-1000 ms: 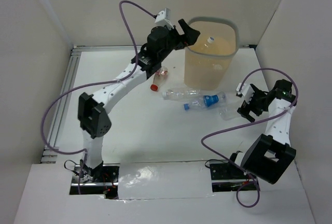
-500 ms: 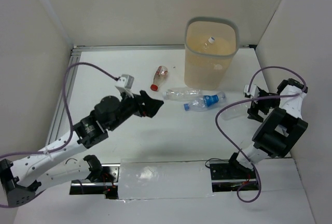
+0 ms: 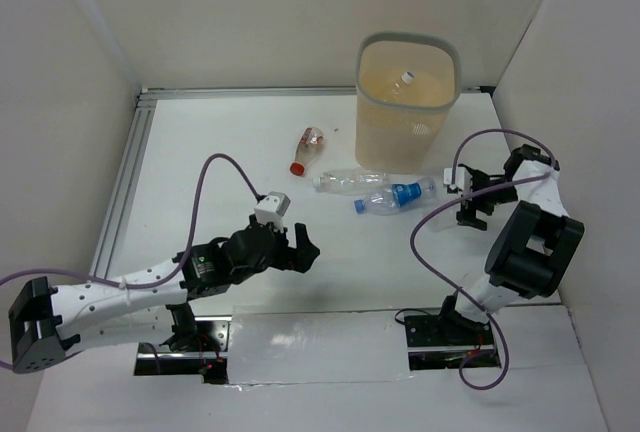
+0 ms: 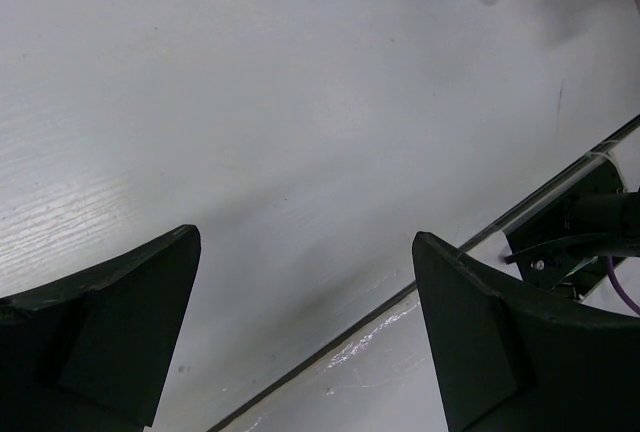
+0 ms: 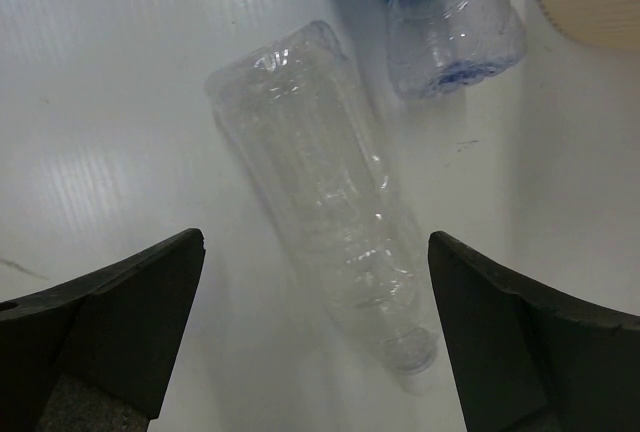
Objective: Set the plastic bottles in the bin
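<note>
At the near edge of the table [image 3: 200, 152], we see the left arm lying low and reaching inward. The left gripper [image 3: 303, 252] hangs over bare surface left of the middle. In its wrist view the jaws stand wide apart with nothing between them but white tabletop.

Farther in, on the right side, the right arm folds back on itself, and the right gripper [image 5: 316, 242] points down beside the wall. Its jaws are spread wide too. In the wrist view we see a clear unlabelled bottle [image 5: 330, 242] lying on its side on the table beneath the gap, slanted across it, and neither jaw touches it.

Just beyond lies a blue-labelled bottle [image 3: 395, 195] on its side, its blue cap [image 3: 358, 207] pointing left. Alongside it, touching or nearly so, a long clear bottle [image 3: 350, 181] rests with its neck to the left. We cannot tell whether the two meet.

To the left of these, and apart from them, a small bottle with a red cap [image 3: 308, 147] lies tilted on the table.

Farthest back, right of centre, the bin [image 3: 390, 137] stands upright with its grey rim uppermost. We make out the white cap of one bottle [image 3: 407, 77] already inside it. The four other bottles lie outside, on the table.
</note>
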Robot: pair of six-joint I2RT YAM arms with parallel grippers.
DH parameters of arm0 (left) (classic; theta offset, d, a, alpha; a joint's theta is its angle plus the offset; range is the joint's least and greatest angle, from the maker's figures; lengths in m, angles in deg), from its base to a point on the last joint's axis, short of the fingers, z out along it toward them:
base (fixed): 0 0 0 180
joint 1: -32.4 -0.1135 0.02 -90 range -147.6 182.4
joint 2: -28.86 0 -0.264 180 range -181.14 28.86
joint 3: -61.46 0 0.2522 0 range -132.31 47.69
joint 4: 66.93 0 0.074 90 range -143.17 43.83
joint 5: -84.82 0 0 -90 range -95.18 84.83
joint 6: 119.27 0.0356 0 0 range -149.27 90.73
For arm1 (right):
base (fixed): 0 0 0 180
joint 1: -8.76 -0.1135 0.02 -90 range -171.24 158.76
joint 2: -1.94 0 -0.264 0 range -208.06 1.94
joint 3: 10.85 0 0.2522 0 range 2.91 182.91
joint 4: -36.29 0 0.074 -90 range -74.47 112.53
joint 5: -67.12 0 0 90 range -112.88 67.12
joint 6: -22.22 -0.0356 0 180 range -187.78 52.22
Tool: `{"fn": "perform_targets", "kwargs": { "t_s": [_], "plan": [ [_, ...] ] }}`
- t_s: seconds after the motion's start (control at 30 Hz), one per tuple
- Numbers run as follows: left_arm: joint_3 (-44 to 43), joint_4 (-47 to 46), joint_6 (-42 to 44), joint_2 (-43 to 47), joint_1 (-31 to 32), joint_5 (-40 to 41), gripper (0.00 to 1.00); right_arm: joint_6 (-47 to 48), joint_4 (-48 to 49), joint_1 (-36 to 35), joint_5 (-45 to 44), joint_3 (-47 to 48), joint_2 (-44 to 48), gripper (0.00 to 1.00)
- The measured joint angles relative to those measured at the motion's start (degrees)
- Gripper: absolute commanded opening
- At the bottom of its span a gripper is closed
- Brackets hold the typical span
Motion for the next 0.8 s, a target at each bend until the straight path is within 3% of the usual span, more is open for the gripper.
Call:
{"fn": "perform_targets", "kwargs": {
  "t_s": [0.43,0.8],
  "plan": [
    [0.7,-3.8,-1.3,-1.2,0.6,0.3,1.00,0.3,10.0,-4.7,-6.3,-0.9,-1.0,1.00],
    [0.8,-3.7,-1.5,-1.2,0.6,0.3,1.00,0.4,13.3,-14.2,-14.8,-1.2,-7.9,0.98]
  ]
}}
